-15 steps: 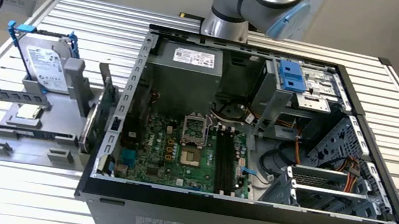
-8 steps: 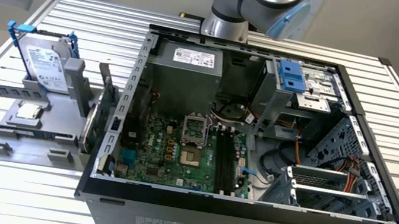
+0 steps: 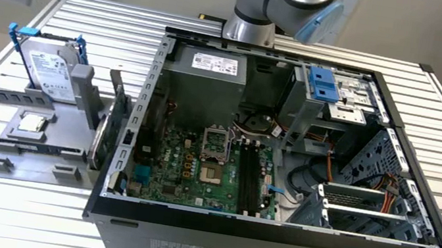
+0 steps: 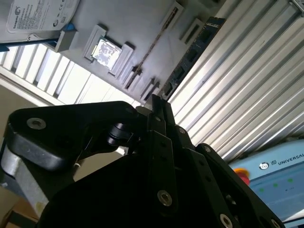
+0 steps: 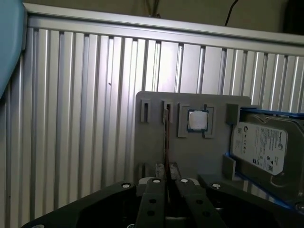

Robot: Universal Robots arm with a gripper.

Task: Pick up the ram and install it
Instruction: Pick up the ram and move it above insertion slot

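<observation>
Gripper [image 4: 158,100] near the tray [image 5: 152,142]
Jaws look together to me; the ram [image 5: 166,137] is held between them.

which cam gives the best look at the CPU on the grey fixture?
First wrist view: the CPU faces the camera nearly square-on in its recess on the grey fixture, beside the hard drive. The second wrist view shows it tilted with glare; the exterior view shows it obliquely, from farther off.
</observation>
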